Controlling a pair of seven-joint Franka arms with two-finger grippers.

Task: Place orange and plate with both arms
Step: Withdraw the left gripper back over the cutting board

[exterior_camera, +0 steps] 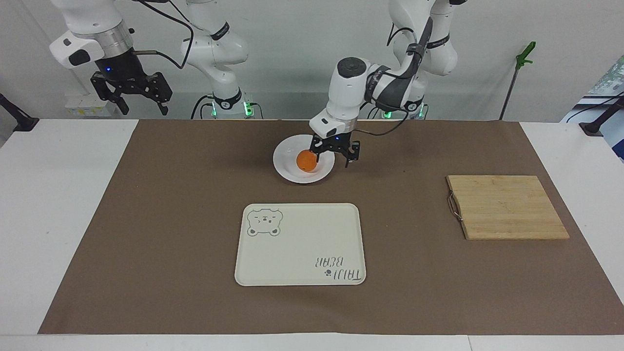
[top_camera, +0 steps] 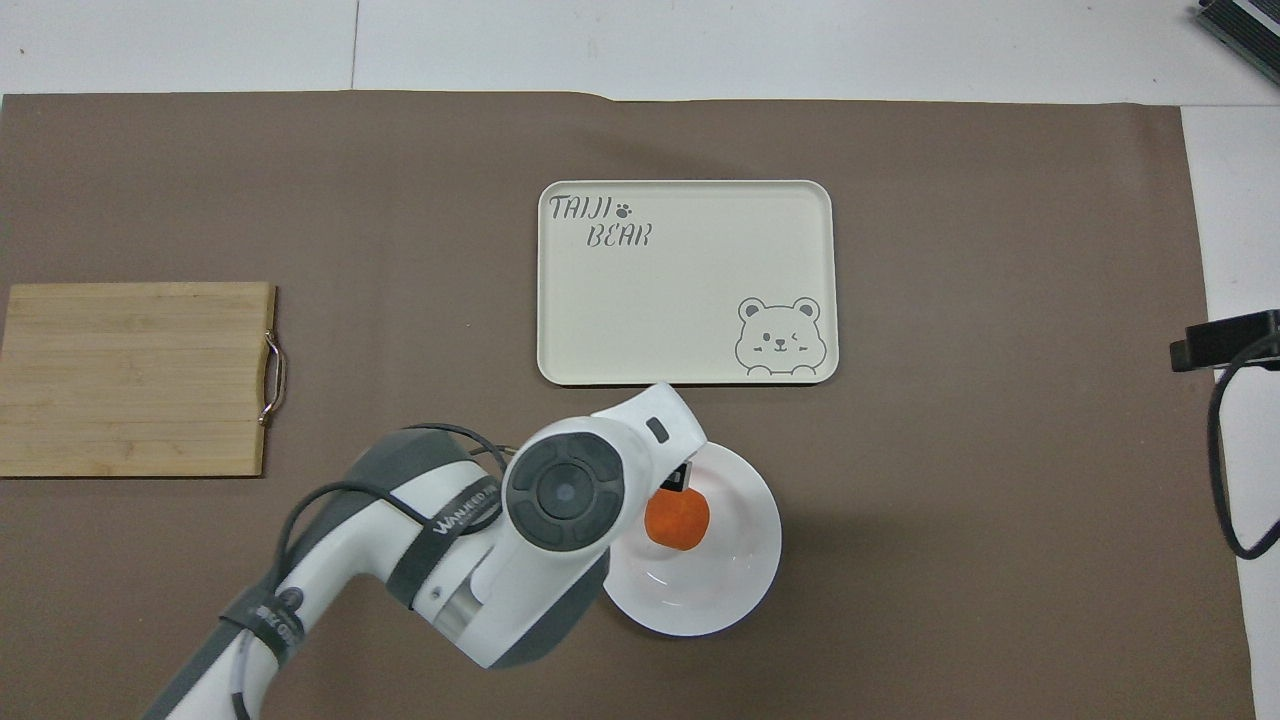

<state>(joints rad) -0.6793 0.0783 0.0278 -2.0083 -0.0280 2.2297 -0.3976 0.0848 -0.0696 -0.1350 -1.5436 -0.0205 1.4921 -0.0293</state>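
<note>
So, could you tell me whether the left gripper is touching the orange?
Apart: in the facing view the open left gripper hangs beside the orange, over the plate's rim.

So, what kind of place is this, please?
Probably a robotics lab, not a kitchen. Two white arms stand fixed at a white table under a brown mat, cables hang from them, and the wall is bare.

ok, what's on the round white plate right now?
One small bright-orange orange sits on the round glossy white plate, nothing else. From overhead, the left arm covers the plate's edge toward the left arm's end. The left pincer is open, off the fruit.
</note>
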